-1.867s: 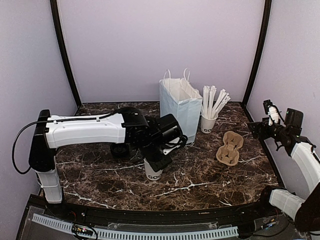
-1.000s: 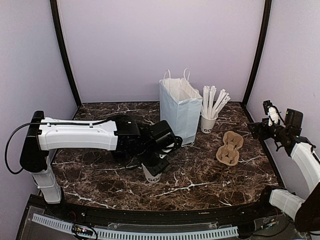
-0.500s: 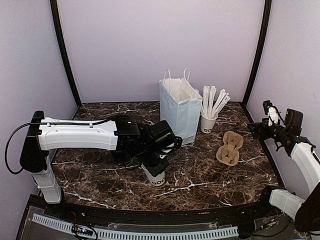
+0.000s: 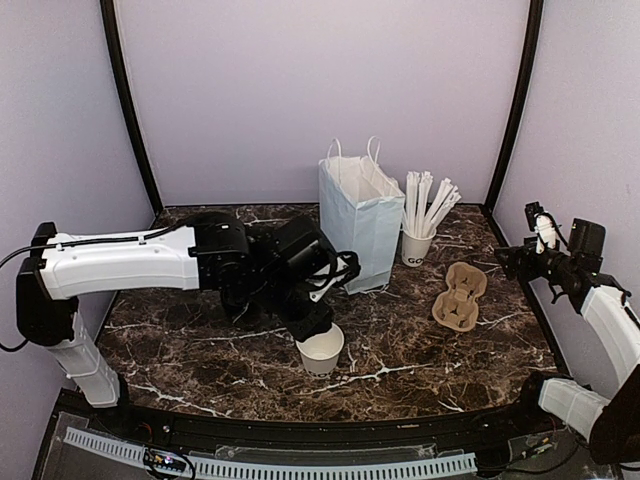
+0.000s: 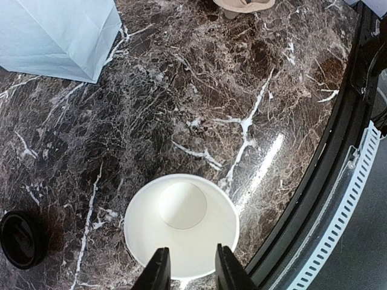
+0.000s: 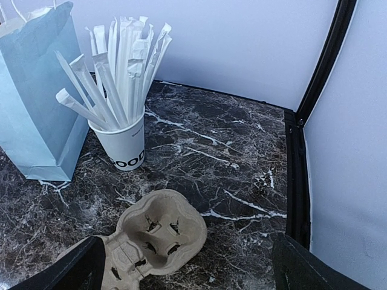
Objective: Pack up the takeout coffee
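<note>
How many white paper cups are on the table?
2. One lidless cup stands near the front edge, by the left gripper; the stick-filled cup stands right of the paper bag. Another could hide inside the bag.

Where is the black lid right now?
Left wrist view: the black lid lies on the marble table at the frame's left edge, apart from the open white cup.

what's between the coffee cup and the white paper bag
Only bare marble table between the coffee cup and paper bag, shown in the left wrist view.

The left wrist view's left edge crops the lid [image 5: 21, 238]. Its top edge crops the bag [image 5: 54, 30] and carrier [image 5: 245, 5].
</note>
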`<state>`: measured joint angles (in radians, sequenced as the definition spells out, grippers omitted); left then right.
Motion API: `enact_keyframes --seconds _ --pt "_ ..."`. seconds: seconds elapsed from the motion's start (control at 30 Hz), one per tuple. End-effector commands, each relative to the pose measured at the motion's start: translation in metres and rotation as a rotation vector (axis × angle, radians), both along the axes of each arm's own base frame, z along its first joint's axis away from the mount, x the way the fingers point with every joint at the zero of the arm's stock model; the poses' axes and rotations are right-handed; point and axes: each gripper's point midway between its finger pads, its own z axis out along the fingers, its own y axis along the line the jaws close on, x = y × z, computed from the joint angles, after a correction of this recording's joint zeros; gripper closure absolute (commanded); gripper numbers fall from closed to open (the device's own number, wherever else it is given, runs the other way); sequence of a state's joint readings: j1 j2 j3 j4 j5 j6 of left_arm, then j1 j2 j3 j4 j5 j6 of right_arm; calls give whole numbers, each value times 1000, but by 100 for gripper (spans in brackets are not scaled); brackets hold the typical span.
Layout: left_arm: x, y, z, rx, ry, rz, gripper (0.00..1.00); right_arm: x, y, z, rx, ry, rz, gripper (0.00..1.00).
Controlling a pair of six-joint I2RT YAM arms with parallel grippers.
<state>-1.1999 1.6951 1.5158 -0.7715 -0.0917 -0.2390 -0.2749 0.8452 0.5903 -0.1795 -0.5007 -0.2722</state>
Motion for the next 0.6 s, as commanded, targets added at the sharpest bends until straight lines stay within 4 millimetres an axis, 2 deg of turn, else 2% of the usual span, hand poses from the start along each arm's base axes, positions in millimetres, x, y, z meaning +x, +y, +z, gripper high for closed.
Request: enact_keyframes --seconds 0.0,0.1,0.13,0.2,0.27,0.33,0.43,0.57 --pt "8 14 23 -31 -76 39 68 1 0 8 -12 -42 5 3" --pt "38 44 23 -11 -103 175 63 1 0 8 -13 -43 8 2" --pt "44 54 20 -11 -85 212 62 1 0 8 -11 -42 9 3" --pt "70 84 13 2 -65 316 62 1 0 8 -11 -43 9 3" --pt "84 106 4 39 -68 371 61 1 0 7 -11 -42 9 3" --pt "95 123 -4 74 -59 400 57 1 0 7 -12 -41 9 2" --pt "104 131 -16 86 1 365 45 1 1 6 -11 -38 11 2" --pt "124 157 -33 167 40 414 41 1 0 7 -12 -40 10 2"
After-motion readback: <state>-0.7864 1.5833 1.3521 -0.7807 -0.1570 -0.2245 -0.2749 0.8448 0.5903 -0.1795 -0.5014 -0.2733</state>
